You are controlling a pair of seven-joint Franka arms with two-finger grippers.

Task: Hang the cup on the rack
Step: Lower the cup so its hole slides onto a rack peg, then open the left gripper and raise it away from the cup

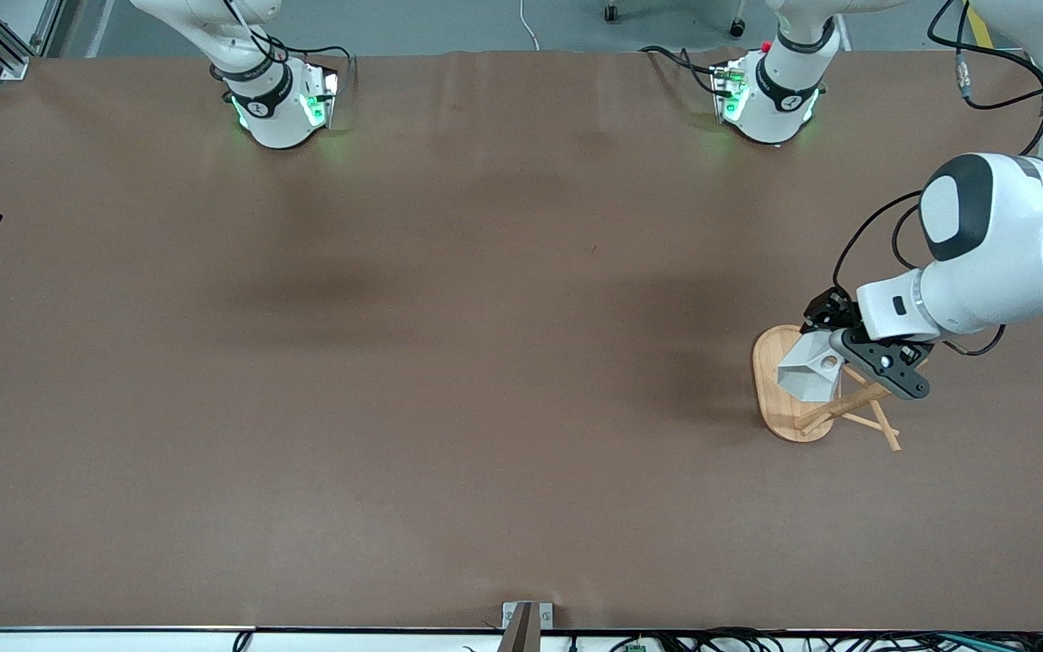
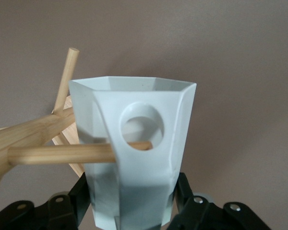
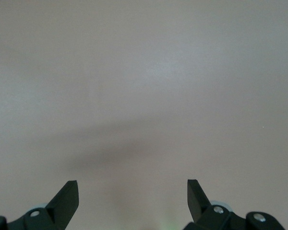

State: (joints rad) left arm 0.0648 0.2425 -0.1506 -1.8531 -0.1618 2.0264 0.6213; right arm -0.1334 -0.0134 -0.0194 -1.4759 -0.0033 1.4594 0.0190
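The white faceted cup (image 1: 808, 373) is held over the bamboo rack (image 1: 770, 385) at the left arm's end of the table. My left gripper (image 1: 847, 344) is shut on the cup's body. In the left wrist view the cup (image 2: 144, 191) sits between the black fingers (image 2: 81, 199), and one rack peg (image 2: 62, 154) runs into the round hole of its handle (image 2: 141, 125), with the peg's tip showing inside the hole. My right gripper (image 3: 133, 191) is open and empty over bare table; only its fingertips show in the front view, at the left edge.
The rack's other pegs (image 1: 884, 430) stick out toward the front camera. The brown table (image 1: 485, 362) carries nothing else. Both arm bases (image 1: 277, 109) stand along the edge farthest from the front camera.
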